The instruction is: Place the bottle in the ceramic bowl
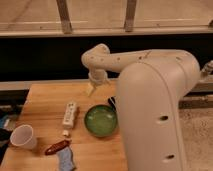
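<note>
While the open pincer [112, 103] is hanging beside the ceramic bowl [101, 121], the bottle [70, 114] is lying flat, likely light and slick; grip mid-body.
</note>
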Controlling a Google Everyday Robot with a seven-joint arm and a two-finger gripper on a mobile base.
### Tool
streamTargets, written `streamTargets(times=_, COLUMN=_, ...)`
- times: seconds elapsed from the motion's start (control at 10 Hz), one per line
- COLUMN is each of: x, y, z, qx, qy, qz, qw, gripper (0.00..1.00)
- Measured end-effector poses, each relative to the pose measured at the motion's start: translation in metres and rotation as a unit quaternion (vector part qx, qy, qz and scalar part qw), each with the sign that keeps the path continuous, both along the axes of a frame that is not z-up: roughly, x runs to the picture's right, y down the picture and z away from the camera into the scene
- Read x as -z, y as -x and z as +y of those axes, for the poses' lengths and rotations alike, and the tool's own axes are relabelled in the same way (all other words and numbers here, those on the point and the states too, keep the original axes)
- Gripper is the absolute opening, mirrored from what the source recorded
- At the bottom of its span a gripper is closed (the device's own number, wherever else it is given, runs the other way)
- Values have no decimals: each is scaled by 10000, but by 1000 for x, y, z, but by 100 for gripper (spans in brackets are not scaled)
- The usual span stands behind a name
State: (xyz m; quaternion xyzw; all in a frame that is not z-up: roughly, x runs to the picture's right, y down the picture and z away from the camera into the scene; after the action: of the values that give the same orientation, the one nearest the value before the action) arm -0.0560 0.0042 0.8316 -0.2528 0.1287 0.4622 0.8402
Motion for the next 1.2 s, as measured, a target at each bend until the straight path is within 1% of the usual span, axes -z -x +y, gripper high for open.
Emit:
streamTargets(times=0.1, x=-1, y=27, z=-5, qx=-259, qy=-118, qz=-24, qw=9996, gripper=80)
streamTargets(times=0.2, x=-2, y=39, z=-7, qx=-370, qy=-173, qz=-35, qw=9992, gripper=80)
streamTargets(times=0.3, x=-2, y=46, z=-9, qx=-446, qy=-209, qz=-39, qw=9988, gripper=80)
streamTargets(times=0.4, x=-2, y=47, z=-9, qx=-452, qy=-212, qz=-38, qw=9987, gripper=80)
streamTargets(times=0.6, x=-3, y=44, z=-8, qx=-444, qy=-159, qz=-25, qw=9989, gripper=80)
streamTargets(times=0.8, x=-3, y=51, z=13, qx=-302, qy=-25, qz=14, qw=9995, gripper=80)
streamTargets(times=0.9, x=-1, y=61, z=35, qx=-237, qy=68, qz=41, qw=9997, gripper=80)
streamTargets(times=1.1, x=0, y=78, z=70, qx=-133, qy=249, qz=64, qw=9996, gripper=80)
streamTargets(times=1.2, x=-2, y=86, z=83, qx=-90, qy=340, qz=47, qw=9994, gripper=80)
